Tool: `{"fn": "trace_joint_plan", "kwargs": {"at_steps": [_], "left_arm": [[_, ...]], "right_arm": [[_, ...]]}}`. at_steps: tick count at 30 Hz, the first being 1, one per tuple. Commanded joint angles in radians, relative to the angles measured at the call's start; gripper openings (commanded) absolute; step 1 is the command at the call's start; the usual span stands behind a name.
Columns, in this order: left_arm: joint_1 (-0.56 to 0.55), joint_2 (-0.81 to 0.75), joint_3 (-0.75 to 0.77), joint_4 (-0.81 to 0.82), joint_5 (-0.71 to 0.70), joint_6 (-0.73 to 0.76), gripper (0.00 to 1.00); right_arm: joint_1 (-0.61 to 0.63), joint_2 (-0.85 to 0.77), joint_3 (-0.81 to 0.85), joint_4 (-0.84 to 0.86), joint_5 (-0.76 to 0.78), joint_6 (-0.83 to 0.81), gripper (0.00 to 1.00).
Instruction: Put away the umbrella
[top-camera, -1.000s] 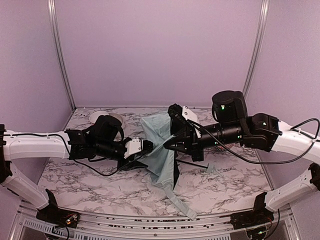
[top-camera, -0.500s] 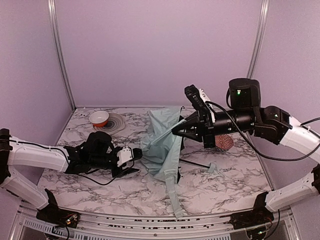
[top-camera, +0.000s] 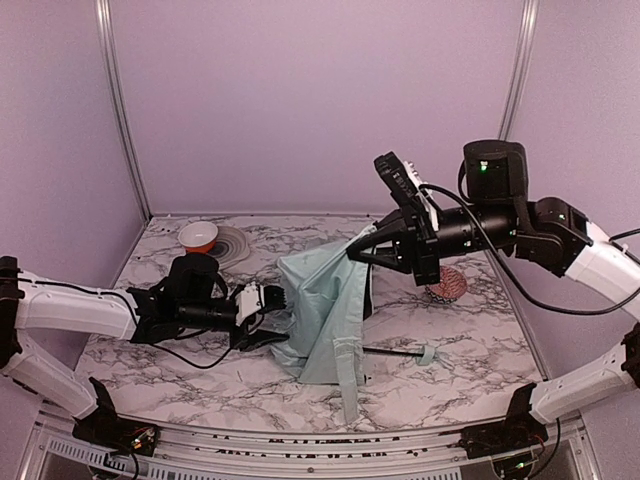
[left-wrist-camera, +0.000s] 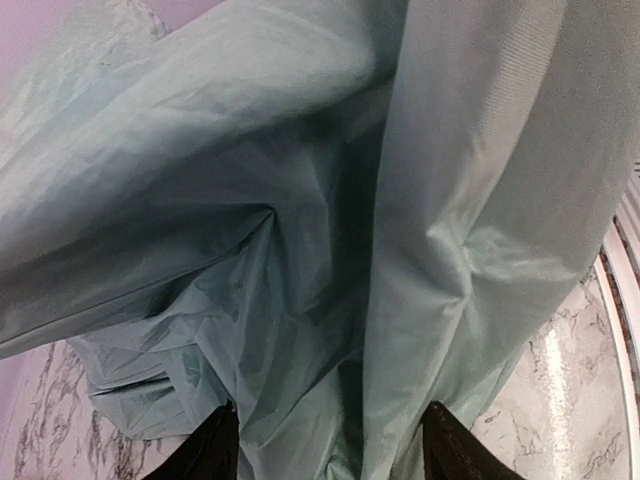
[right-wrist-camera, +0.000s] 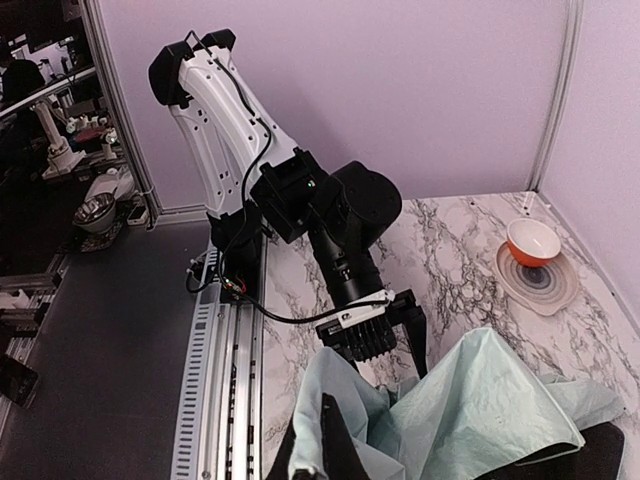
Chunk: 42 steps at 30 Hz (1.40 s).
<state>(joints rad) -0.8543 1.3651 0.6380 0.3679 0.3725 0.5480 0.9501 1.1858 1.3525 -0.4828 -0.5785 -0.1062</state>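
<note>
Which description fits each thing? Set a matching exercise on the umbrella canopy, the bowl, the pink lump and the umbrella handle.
Things:
1. umbrella canopy
2. bowl
3. pink lump
4. umbrella handle

Descriptions:
A. on the grey round mat, back left
B. lying on the table, right of the fabric
C. held up at its top, draping down
D. partly hidden behind the right gripper

Pairs: 1-C, 2-A, 3-D, 4-B.

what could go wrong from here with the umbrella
The right gripper pinches only thin cloth of the pale mint-green fabric umbrella, its slim black shaft lying on the table; the cloth may slip or tear.
The left gripper, open at bunched folds, may grab loose fabric only.
The pink patterned round lump close by the right gripper could get knocked.
</note>
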Motion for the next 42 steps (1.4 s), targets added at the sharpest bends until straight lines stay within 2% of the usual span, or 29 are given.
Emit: {"fn": "trace_joint_plan", "kwargs": {"at_steps": [1,6,9,14,20,25,29,31,35,39,41,42], "left_arm": [[0.005,0.097,0.049,0.022,0.142,-0.074,0.61],[0.005,0.184,0.074,0.030,0.098,-0.113,0.44],[0.010,0.183,0.065,0.047,0.098,-0.132,0.44],[0.036,0.140,0.017,0.084,0.140,-0.174,0.55],[0.087,0.084,-0.035,0.089,0.209,-0.233,0.70],[0.089,-0.016,-0.077,0.069,0.283,-0.252,0.73],[0.083,-0.097,-0.093,0.055,0.270,-0.255,0.75],[0.069,-0.086,-0.081,0.055,0.218,-0.257,0.75],[0.052,-0.011,-0.028,0.055,0.207,-0.243,0.75],[0.026,0.067,0.028,0.055,0.198,-0.228,0.69],[0.019,0.095,0.051,0.056,0.175,-0.216,0.58],[0.017,0.107,0.060,0.055,0.171,-0.213,0.48]], "right_arm": [[-0.005,0.004,-0.072,0.138,0.028,-0.005,0.00],[-0.004,0.054,-0.196,0.272,0.054,-0.030,0.00],[-0.004,0.107,-0.240,0.278,0.064,-0.068,0.00],[-0.012,0.166,-0.334,0.345,0.067,-0.109,0.00],[-0.053,0.254,-0.381,0.453,0.023,-0.084,0.00],[-0.081,0.326,-0.371,0.472,-0.021,-0.059,0.00],[-0.080,0.331,-0.368,0.482,-0.046,-0.034,0.00],[-0.080,0.324,-0.373,0.498,-0.057,-0.016,0.00],[-0.079,0.306,-0.373,0.513,-0.063,0.008,0.00],[-0.079,0.297,-0.372,0.517,-0.070,0.020,0.00],[-0.074,0.295,-0.371,0.517,-0.081,0.025,0.00],[-0.074,0.295,-0.367,0.511,-0.087,0.027,0.00]]}}
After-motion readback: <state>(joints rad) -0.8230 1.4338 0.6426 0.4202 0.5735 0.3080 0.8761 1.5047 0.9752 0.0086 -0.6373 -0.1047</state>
